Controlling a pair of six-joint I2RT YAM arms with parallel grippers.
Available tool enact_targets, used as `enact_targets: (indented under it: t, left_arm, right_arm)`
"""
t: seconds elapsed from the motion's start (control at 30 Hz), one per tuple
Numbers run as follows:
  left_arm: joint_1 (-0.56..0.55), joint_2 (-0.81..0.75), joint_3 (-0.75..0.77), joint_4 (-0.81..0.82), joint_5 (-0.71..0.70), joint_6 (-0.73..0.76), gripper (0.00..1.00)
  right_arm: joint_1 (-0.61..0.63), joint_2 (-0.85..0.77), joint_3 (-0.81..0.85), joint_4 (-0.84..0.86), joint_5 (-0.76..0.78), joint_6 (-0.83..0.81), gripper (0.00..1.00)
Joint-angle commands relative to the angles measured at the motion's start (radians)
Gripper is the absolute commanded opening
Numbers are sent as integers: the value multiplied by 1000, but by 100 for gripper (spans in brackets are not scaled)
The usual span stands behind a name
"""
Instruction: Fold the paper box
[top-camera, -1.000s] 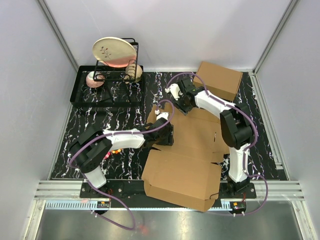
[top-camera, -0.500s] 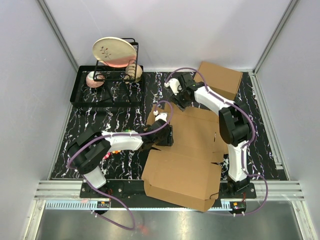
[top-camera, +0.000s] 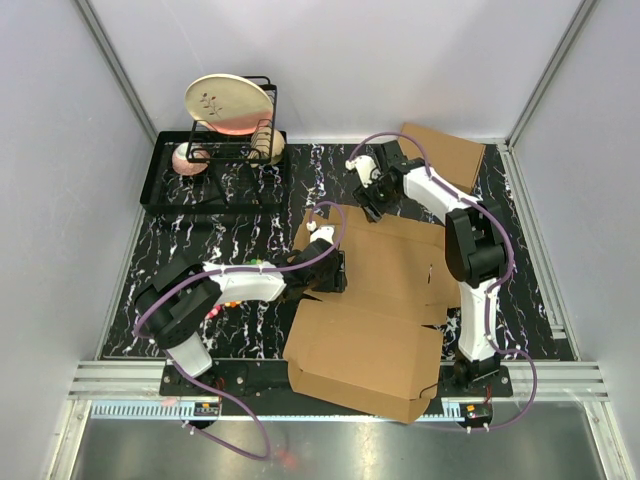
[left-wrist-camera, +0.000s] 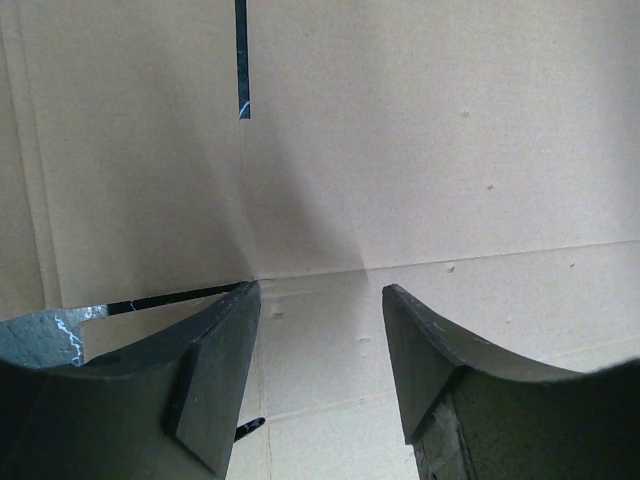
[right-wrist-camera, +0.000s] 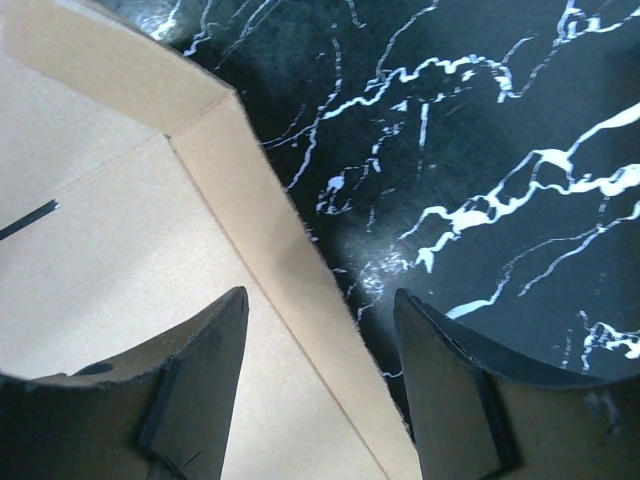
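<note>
The paper box (top-camera: 375, 300) is a brown cardboard sheet lying mostly flat on the black marble table, its near panel hanging over the front edge. My left gripper (top-camera: 337, 270) is open, low over the sheet's left part. In the left wrist view the gripper (left-wrist-camera: 320, 300) points at a fold crease with a slot (left-wrist-camera: 241, 60) beyond. My right gripper (top-camera: 376, 207) is open at the sheet's far edge. In the right wrist view the gripper (right-wrist-camera: 320, 305) straddles the cardboard's edge flap (right-wrist-camera: 270, 230), with bare table on the right side.
A made-up brown box (top-camera: 447, 155) stands at the back right, just behind the right arm. A black tray (top-camera: 175, 195) with a dish rack (top-camera: 262, 135) and a cream plate (top-camera: 228, 103) is at the back left. Small coloured items (top-camera: 232, 301) lie under the left arm.
My right gripper has shifted to the right along the sheet's far edge. The left gripper and the sheet have hardly moved.
</note>
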Motion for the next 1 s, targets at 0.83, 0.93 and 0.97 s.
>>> enact_targets:
  t: [0.83, 0.93, 0.97]
  left_arm:
    - [3, 61, -37, -231, -51, 11, 60]
    - [3, 41, -26, -242, -65, 8, 60]
    - [5, 33, -20, -244, -72, 7, 60]
  right_arm:
    - [32, -208, -252, -52, -15, 112, 17]
    - [69, -269, -312, -35, 21, 142, 12]
    - [78, -281, -329, -24, 47, 159, 6]
